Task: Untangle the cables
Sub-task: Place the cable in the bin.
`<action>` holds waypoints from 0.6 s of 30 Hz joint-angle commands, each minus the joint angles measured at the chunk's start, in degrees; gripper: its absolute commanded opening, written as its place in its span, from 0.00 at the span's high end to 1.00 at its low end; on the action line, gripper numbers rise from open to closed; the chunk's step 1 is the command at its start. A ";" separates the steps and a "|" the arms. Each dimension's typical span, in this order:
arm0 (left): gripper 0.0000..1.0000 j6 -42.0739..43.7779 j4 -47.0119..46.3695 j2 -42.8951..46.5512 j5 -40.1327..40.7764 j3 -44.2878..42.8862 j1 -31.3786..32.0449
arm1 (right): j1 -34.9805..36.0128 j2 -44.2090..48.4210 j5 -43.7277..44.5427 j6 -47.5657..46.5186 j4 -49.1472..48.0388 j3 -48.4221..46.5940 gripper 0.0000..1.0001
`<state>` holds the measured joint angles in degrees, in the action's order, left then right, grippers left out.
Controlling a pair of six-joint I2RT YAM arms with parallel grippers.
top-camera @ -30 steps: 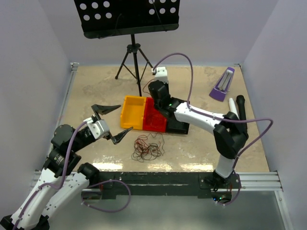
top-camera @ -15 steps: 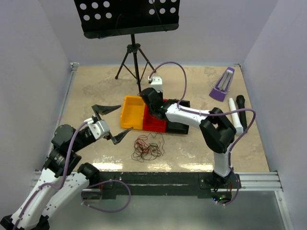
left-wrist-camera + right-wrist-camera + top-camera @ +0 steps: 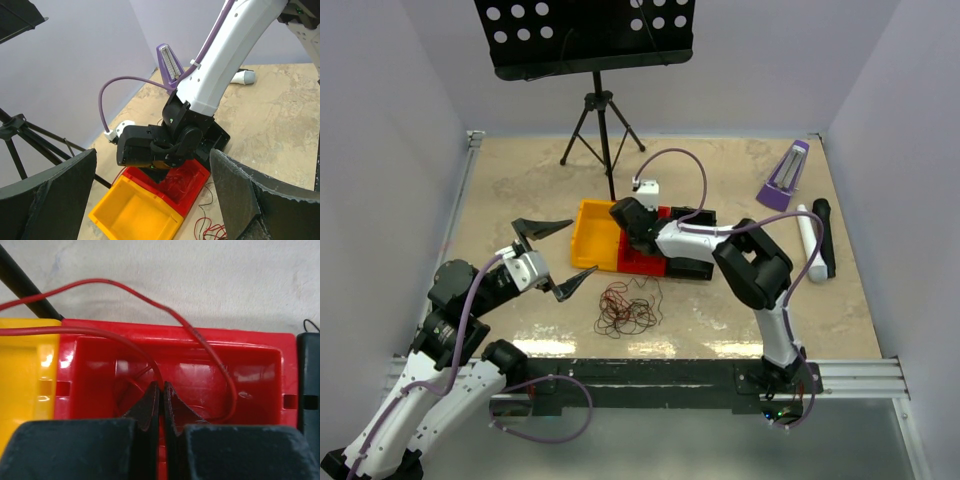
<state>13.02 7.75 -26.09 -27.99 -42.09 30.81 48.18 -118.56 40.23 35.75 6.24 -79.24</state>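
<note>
Nearest, at the near left: left gripper (image 3: 582, 248), fingers spread wide, nothing between them, hanging above the table (image 3: 510, 190) just left of the cables (image 3: 627, 308). Cables lying on the bare table as a small loopy clump of very thin red and black wire, just in front of the row of bins, touched by neither arm.

Judging by the look: almost weightless, limp yet slightly springy, loops likely to snag on each other and drag the whole clump along if pulled. Too thin and smooth for a loose grip; needs fingertips closed right on the strand. Best taken at a free end or an outer loop at the rim of the clump, not in the dense middle, with the other arm pinning the rest.

Behind the clump: yellow bin (image 3: 595, 238), red bin (image 3: 642, 260), black bin (image 3: 692, 267), side by side and touching. Down inside the red bin, right gripper (image 3: 159, 390), fingers pressed together on a red wire (image 3: 75, 330) running in across the yellow bin. Second red strand (image 3: 107, 280) arching over the red bin's far wall and down into it. Cannot tell whether either joins the clump.

Farthest: music stand (image 3: 585, 35) on its tripod, purple metronome (image 3: 783, 178) at the far right.
</note>
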 commanded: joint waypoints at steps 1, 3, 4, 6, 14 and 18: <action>0.00 -0.10 -2.12 -0.02 0.21 0.07 -0.13 | -0.28 1.66 -2.96 2.40 0.00 0.75 1.00; 0.00 -0.18 -2.21 -0.11 0.21 0.16 -0.13 | -0.46 3.33 -3.75 1.87 0.44 0.76 0.88; 0.00 -0.18 -2.30 -0.11 0.21 0.16 -0.13 | -0.46 4.64 -4.10 1.61 0.79 0.84 0.80; 0.00 -0.36 -2.47 -0.11 0.21 0.25 -0.05 | -0.46 7.28 -5.15 0.56 1.14 0.93 0.66; 0.00 -0.36 -2.39 0.16 0.13 0.07 -0.13 | -0.46 15.46 -9.11 -3.31 4.04 -0.48 0.31; 0.00 -0.10 -2.04 0.16 0.21 -0.01 -0.13 | -0.81 16.35 -10.43 -6.65 3.16 -2.57 0.30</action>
<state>13.02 7.73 -26.09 -27.99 -42.09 30.81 47.55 -103.35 31.92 32.99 9.45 -78.43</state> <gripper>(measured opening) 0.997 0.702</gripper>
